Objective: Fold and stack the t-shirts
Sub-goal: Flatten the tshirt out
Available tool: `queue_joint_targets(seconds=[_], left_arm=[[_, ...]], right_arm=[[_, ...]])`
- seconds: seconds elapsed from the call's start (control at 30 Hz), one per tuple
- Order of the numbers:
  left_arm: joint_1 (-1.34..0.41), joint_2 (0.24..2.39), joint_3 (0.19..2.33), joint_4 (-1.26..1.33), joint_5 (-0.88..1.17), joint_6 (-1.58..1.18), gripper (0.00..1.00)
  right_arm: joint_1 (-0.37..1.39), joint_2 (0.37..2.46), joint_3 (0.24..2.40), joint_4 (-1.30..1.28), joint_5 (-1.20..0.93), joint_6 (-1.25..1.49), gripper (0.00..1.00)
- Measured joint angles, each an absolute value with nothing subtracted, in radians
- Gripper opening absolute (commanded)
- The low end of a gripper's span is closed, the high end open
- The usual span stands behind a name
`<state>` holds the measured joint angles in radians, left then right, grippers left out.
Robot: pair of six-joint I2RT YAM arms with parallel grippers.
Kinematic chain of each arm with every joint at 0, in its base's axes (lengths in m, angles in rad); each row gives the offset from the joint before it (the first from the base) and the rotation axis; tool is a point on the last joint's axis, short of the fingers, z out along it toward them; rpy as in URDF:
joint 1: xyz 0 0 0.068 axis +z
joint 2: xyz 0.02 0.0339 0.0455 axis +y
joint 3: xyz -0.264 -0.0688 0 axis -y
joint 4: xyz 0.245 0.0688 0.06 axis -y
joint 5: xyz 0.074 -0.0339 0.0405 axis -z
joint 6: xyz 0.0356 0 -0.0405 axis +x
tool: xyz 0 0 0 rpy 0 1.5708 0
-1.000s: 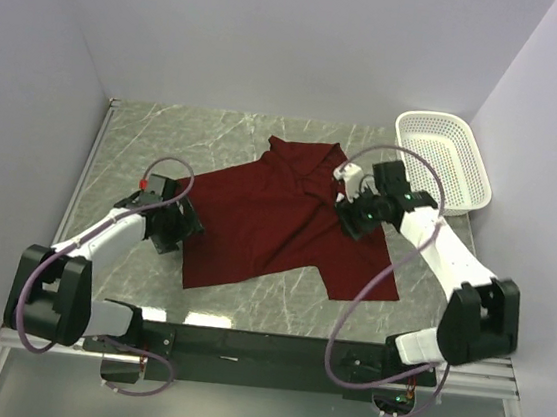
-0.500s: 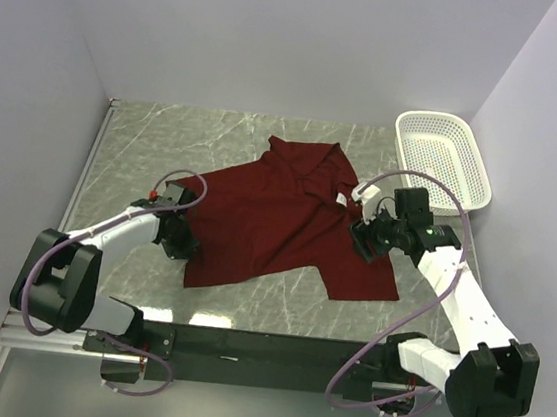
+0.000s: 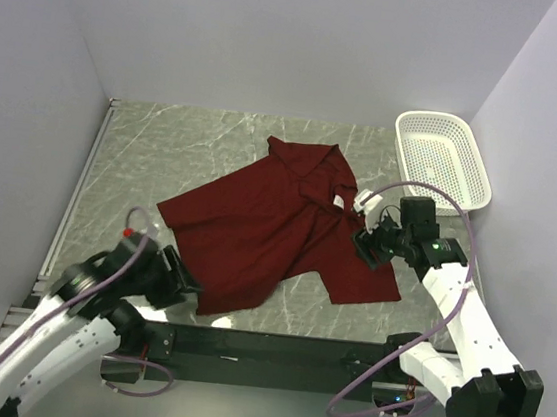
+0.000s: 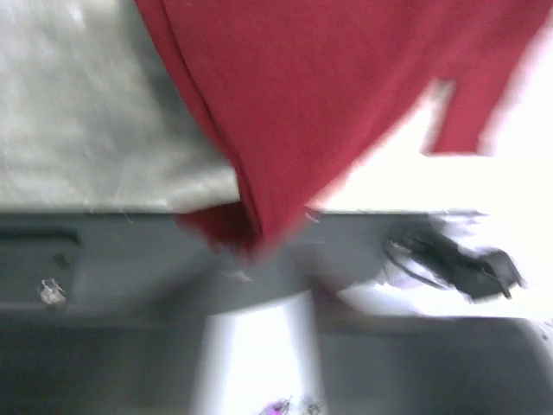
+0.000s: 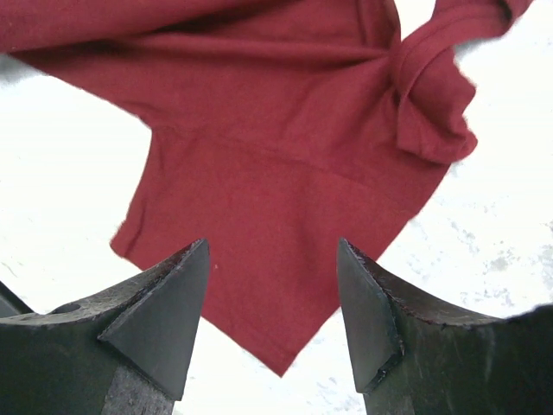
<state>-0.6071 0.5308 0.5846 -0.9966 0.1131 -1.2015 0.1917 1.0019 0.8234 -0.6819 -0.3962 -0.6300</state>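
The maroon t-shirt [image 3: 256,228] lay rumpled on the marble desk [image 3: 165,145]; right fingers [image 5: 168,303] hovered wide over its sleeve; left fingers [image 3: 186,281] too blurred to tell.

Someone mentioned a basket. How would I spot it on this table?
Start at the grey marbled table and follow it to the far right corner. The basket sits there, beyond the dark red t-shirt; it alone is white, rigid and full of small holes.

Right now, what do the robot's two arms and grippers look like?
The left arm and the right arm have white shells with black joints, and a lilac cable loops along each. The right gripper has dark, wedge-shaped fingers. A small green light glows on the right wrist.
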Motion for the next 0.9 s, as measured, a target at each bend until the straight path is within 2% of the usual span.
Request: queue_joint_targets(seconds=[0.03,0.1,0.2,0.4,0.63,0.67,0.7,0.77,0.8,0.87,0.9], left_arm=[[-0.609,0.440,0.592,-1.039,0.117,-1.228,0.99],[-0.612,0.326,0.623,-1.105,0.107,-1.273,0.99],[-0.612,0.302,0.685,-1.127,0.088,-1.288,0.99],[-0.612,0.551,0.788,-1.063,0.024,-1.192,0.99],[-0.609,0.798,0.855,-0.888,-0.208,-1.032,0.99],[-0.602,0.818,0.855,-0.857,-0.232,-1.007,0.99],[-0.591,0.835,0.855,-0.826,-0.247,-0.986,0.99],[-0.551,0.868,0.855,-0.767,-0.255,-0.948,1.00],[-0.522,0.883,0.855,-0.738,-0.253,-0.929,0.99],[-0.455,0.903,0.855,-0.688,-0.239,-0.895,0.99],[-0.428,0.908,0.855,-0.672,-0.231,-0.881,0.99]], right_arm=[[0.192,0.995,0.812,-0.685,-0.391,-0.641,0.68],[0.191,0.995,0.795,-0.689,-0.375,-0.650,0.68],[0.188,1.024,0.786,-0.692,-0.337,-0.651,0.68],[0.121,1.167,0.786,-0.688,-0.286,-0.636,0.66],[0.052,1.389,0.783,-0.631,-0.235,-0.622,0.59],[0.049,1.413,0.781,-0.622,-0.234,-0.622,0.55],[0.047,1.439,0.780,-0.615,-0.233,-0.619,0.43],[0.047,1.488,0.780,-0.606,-0.230,-0.621,0.25],[0.047,1.496,0.788,-0.601,-0.224,-0.617,0.09],[0.039,1.505,0.791,-0.587,-0.222,-0.623,0.00],[0.033,1.505,0.791,-0.588,-0.221,-0.626,0.00]])
